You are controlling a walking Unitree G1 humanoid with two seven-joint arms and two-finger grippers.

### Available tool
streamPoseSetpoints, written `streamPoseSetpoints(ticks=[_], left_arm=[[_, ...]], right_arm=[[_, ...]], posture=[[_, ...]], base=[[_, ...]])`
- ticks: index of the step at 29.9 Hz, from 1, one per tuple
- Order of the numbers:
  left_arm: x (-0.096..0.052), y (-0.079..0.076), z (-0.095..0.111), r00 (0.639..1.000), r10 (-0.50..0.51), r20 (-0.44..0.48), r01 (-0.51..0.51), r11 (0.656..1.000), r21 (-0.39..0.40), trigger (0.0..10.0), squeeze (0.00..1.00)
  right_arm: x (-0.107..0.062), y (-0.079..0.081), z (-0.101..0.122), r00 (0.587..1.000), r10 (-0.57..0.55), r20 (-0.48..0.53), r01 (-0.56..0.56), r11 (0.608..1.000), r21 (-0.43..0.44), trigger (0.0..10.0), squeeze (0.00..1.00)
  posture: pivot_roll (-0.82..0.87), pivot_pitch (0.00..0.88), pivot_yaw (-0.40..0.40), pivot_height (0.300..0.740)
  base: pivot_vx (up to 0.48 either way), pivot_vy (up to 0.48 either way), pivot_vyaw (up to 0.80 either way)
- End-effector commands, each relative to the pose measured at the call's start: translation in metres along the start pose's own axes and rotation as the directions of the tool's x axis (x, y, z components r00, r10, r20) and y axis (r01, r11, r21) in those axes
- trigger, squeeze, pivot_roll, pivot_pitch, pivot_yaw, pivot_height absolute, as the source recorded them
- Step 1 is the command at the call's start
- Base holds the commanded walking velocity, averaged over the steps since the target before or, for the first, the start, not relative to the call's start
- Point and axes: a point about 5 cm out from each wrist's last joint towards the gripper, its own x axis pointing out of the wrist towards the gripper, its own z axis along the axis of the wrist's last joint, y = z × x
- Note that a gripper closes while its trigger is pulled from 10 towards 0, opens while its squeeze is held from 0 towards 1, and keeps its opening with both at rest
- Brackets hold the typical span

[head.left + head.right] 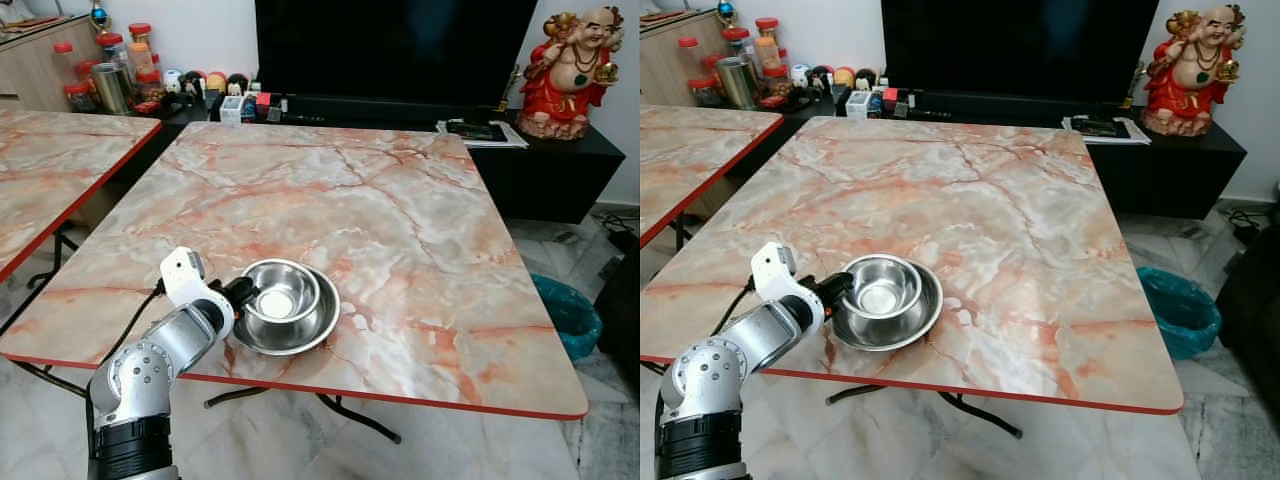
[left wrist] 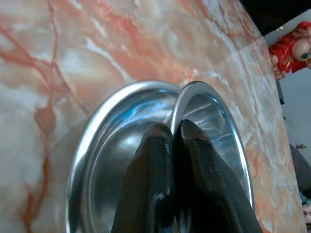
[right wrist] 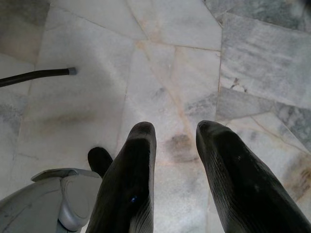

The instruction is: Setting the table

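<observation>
Our silver left arm reaches forward from the near edge of the marble-patterned pink tabletop with a red rim (image 1: 400,230), and our left end effector (image 2: 174,133) pinches the rim of the small round steel bowl (image 1: 283,291) between its two black fingers (image 2: 151,179). We see this bowl held just above the wider shallow steel dish (image 1: 318,330), which lies on the tabletop near the front edge, toward our left side. Our right end effector (image 3: 175,133) hangs over the pale marble floor (image 3: 170,58) with its fingers spread apart. Behind the tabletop stands a black television (image 1: 395,45) on a low black cabinet (image 1: 550,160), and a red laughing Buddha figure (image 1: 570,70) sits on it.
</observation>
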Motion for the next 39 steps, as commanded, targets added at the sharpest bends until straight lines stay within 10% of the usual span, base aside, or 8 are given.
streamPoseSetpoints(ticks=[1, 39], left_arm=[[0.003, -0.006, 0.004, 1.0, 0.001, 0.025, -0.002, 1.0, 0.016, 10.0, 0.0], [0.004, 0.005, -0.011, 0.993, 0.099, -0.066, -0.097, 0.994, 0.041, 10.0, 0.0]], right_arm=[[0.0, -0.003, -0.001, 1.0, -0.002, -0.006, 0.002, 1.0, -0.008, 10.0, 0.0], [-0.001, -0.003, -0.001, 1.0, -0.002, -0.006, 0.002, 1.0, -0.005, 10.0, 0.0]], posture=[[0.01, 0.051, -0.038, 0.74], [0.01, 0.057, -0.041, 0.74]], base=[[0.0, 0.0, 0.0], [0.0, 0.0, 0.0]])
